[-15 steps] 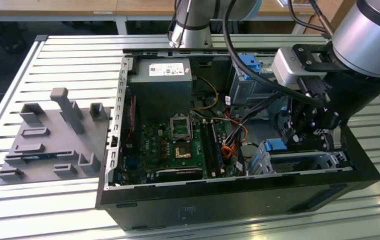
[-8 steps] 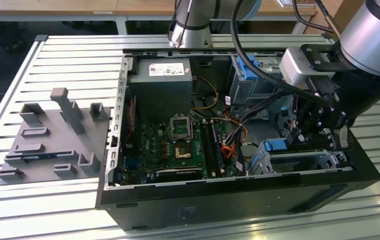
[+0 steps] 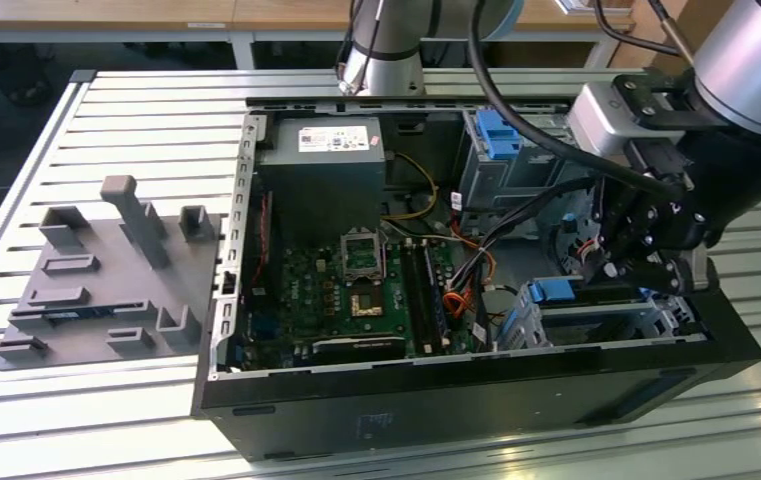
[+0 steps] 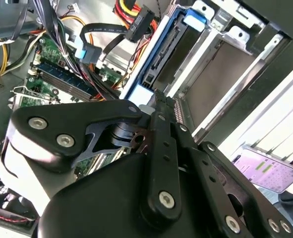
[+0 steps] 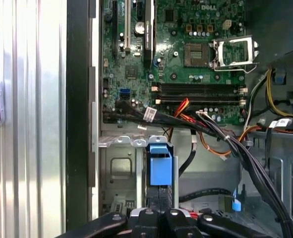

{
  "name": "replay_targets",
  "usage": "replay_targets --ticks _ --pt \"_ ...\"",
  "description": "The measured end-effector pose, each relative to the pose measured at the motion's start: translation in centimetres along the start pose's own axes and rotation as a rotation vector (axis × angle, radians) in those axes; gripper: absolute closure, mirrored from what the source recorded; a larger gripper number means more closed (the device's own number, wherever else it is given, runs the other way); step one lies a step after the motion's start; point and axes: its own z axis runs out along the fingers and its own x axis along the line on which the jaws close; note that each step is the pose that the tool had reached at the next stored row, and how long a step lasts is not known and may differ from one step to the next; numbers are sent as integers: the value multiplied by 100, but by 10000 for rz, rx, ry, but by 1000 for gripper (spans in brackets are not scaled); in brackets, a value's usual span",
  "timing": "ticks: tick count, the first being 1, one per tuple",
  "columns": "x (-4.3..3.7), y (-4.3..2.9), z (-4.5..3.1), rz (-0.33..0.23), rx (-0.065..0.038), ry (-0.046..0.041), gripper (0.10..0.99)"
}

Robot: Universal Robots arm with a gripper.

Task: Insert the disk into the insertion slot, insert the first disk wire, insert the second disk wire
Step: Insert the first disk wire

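Arm (image 3: 754, 55) angled down, gripper (image 3: 624, 280) pointing downward, fingers (image 4: 161, 134) closed together.

Disk (image 5: 160, 167): bright blue carrier frame.
Insertion slot (image 5: 117, 171): silver-grey sheet metal.
Motherboard (image 5: 181, 74): green, with black slots.
Cables (image 5: 176, 119): black, red, orange, yellow.
Gripper (image 5: 159, 198): black.
Computer case (image 3: 487, 405): black.
Table (image 3: 127, 110): pale grey, slatted stripes.
Fixture block (image 3: 100, 290): plain grey.

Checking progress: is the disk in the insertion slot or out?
In: the disk sits between the insertion slot walls. Fully seated: cannot tell.
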Motion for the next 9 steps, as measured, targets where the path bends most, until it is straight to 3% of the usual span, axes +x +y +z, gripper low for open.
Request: replay_targets --ticks 4,9 --pt "-5 -112 -3 -1 -2 -20 980" --pt "-11 -120 -61 0 -2 -33 980"
